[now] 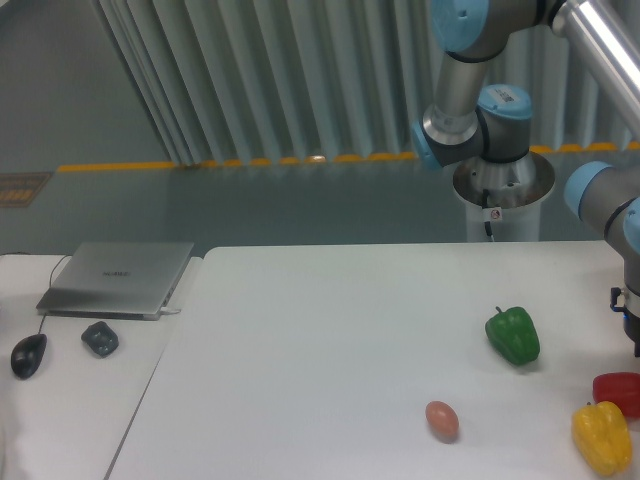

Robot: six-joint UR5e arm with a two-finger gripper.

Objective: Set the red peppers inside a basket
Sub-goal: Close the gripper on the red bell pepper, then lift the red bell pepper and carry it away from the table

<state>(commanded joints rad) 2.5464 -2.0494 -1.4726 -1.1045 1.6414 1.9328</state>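
One fixed camera looks down across the white surface [330, 340] from its near edge. It faces the ribbed wall [250, 80] behind, at middling distance.

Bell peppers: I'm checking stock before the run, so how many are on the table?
3. The green pepper lies right of centre, the red pepper at the right edge, partly cut off, the yellow pepper just below it. More may lie outside the frame.

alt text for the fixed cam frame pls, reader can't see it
A red pepper lies at the white table's right edge beside a yellow pepper, with a green pepper and an egg-like object nearby. The robot arm stands behind; no basket or claw shows.
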